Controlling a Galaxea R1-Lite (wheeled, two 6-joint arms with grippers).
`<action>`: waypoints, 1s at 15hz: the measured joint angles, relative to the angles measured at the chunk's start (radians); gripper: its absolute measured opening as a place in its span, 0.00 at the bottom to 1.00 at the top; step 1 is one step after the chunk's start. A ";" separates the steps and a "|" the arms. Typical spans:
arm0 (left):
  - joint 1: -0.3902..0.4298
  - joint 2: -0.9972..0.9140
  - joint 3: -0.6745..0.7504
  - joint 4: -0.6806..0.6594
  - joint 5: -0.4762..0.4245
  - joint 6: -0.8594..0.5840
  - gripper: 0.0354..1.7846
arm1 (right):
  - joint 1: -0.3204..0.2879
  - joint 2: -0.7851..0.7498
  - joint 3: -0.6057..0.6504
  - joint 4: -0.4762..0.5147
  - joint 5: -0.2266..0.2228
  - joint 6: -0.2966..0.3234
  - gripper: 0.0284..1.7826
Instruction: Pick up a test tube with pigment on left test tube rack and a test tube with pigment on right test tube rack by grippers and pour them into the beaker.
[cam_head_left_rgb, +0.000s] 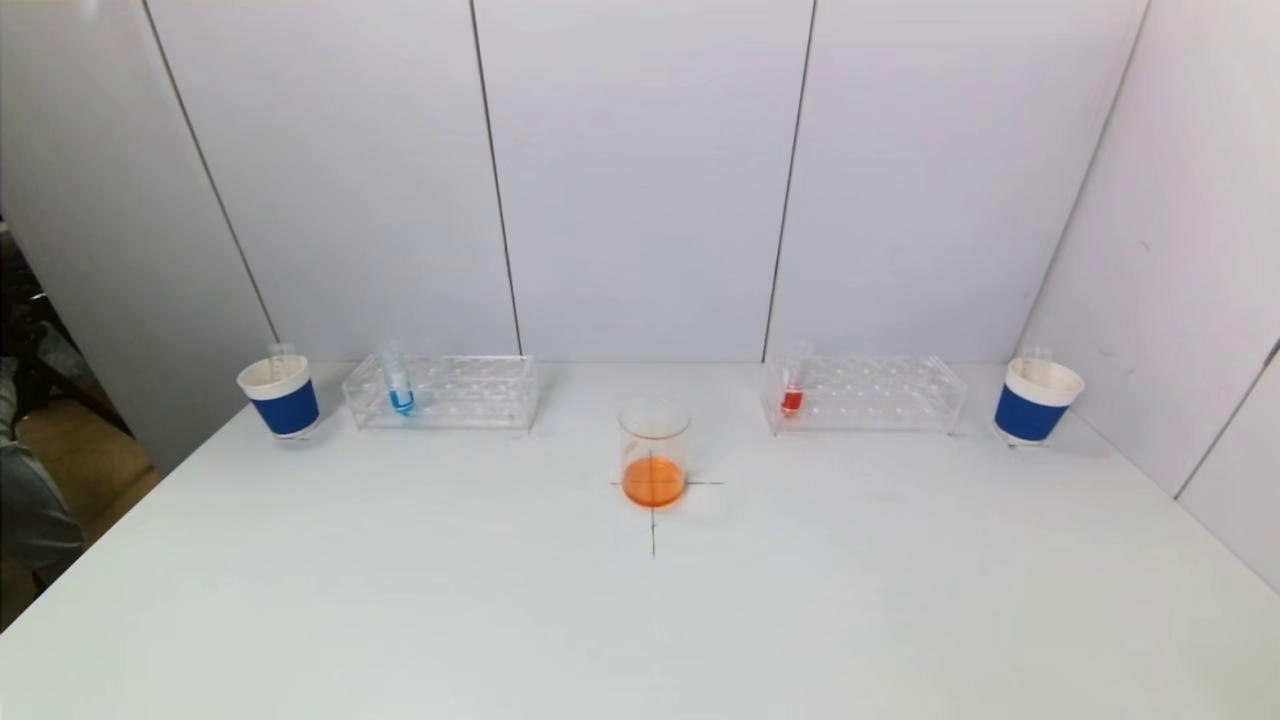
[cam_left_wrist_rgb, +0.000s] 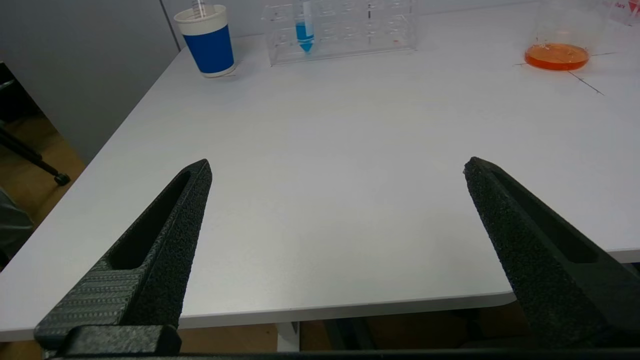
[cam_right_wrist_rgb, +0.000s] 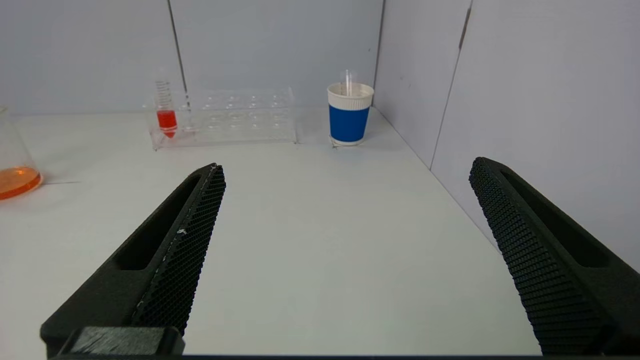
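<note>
1. The beaker (cam_head_left_rgb: 654, 455) stands mid-table (cam_head_left_rgb: 640, 620) with orange liquid at its bottom.
2. The left rack (cam_head_left_rgb: 442, 391) holds a tube of blue pigment (cam_head_left_rgb: 399, 384); the right rack (cam_head_left_rgb: 865, 393) holds a tube of red pigment (cam_head_left_rgb: 793, 390).
3. A blue cup (cam_head_left_rgb: 280, 395) stands beside the left rack, another cup (cam_head_left_rgb: 1036, 401) beside the right.
4. The left pincer (cam_left_wrist_rgb: 337, 167) and right pincer (cam_right_wrist_rgb: 347, 167) hang over the near table, both spread apart and holding nothing.

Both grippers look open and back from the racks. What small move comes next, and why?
Probably advance the left gripper toward the blue tube in the left rack, the right gripper likewise toward the red tube. Both are open, empty, far short of the tubes; the beaker waits between.
</note>
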 joint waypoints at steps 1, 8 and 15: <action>0.000 0.000 0.000 0.000 0.000 0.000 0.99 | -0.003 -0.036 0.010 0.018 0.010 0.007 1.00; 0.000 0.000 0.000 0.000 0.000 0.000 0.99 | -0.005 -0.152 0.022 0.139 0.145 0.012 1.00; 0.000 0.000 0.000 0.000 0.000 0.000 0.99 | -0.005 -0.157 0.022 0.232 0.185 -0.053 1.00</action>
